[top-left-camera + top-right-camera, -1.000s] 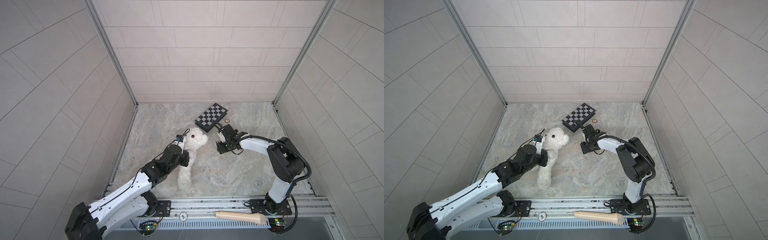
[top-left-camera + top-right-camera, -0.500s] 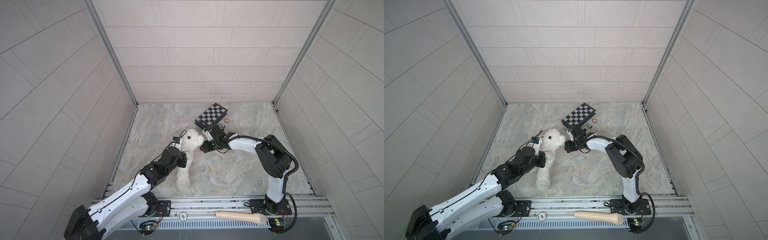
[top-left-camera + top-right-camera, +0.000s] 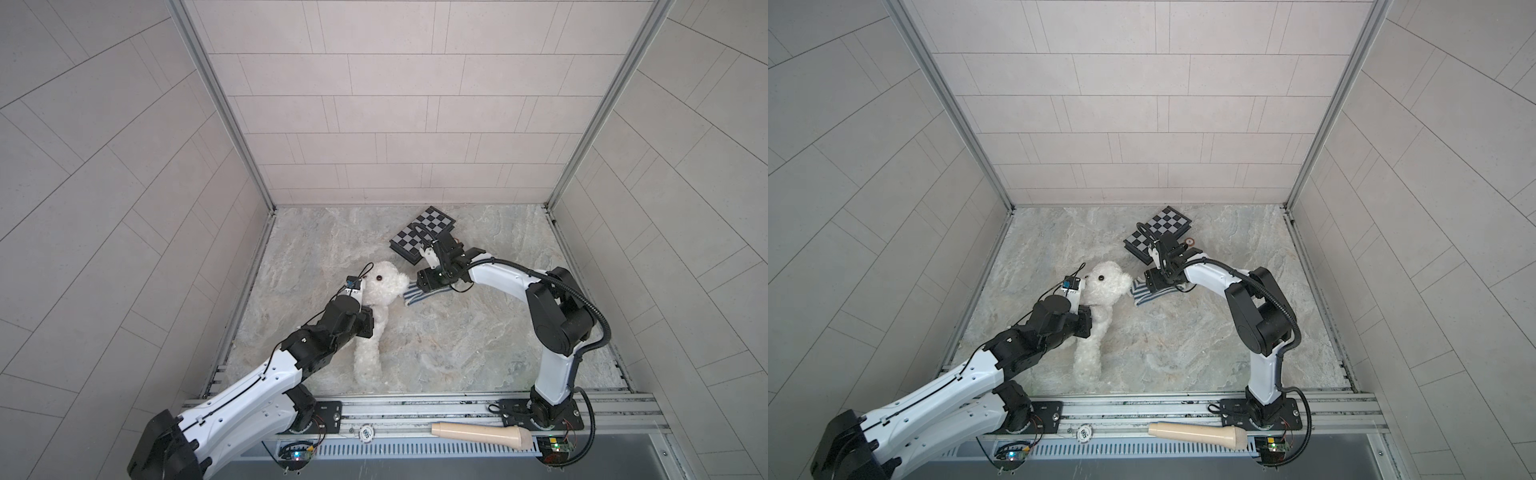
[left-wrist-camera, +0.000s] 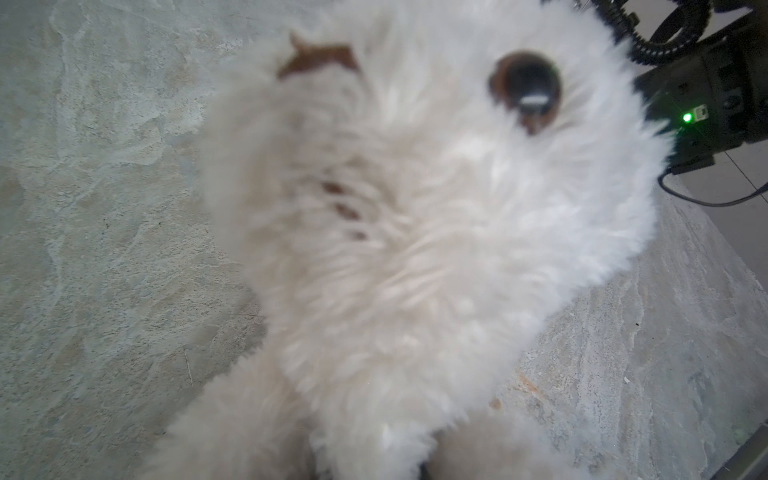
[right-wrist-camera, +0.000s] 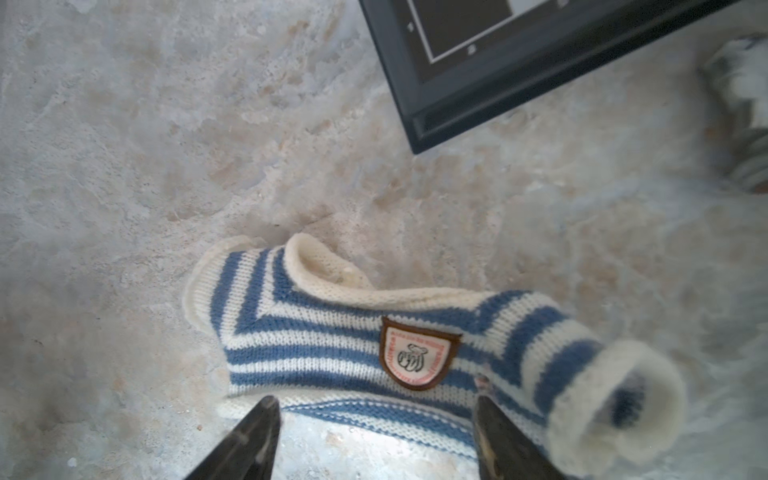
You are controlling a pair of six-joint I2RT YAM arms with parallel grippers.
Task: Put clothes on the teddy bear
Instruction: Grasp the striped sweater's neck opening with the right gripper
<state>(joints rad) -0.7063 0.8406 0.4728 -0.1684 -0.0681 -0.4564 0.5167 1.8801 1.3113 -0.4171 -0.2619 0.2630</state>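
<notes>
Marble-look table [image 3: 457, 332] | teddy bear [image 3: 380, 291] near chessboard [image 3: 419, 235], on its robot side | soft, light, fur probably slips: better grasp torso | left claw [image 3: 369, 322] closed in bear's fur | right claw [image 5: 376, 405] spread wide over striped shirt [image 5: 316, 349], holding nothing

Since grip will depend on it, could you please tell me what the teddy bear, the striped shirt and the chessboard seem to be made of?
The teddy bear: long white plush, likely synthetic; loose fluffy fibres, glossy bead eye.
The striped shirt: soft matte knitted yarn; visible stitch rows, rolled cream cuffs.
The chessboard: rigid, smooth dark frame, wood or plastic; cannot tell which.
</notes>
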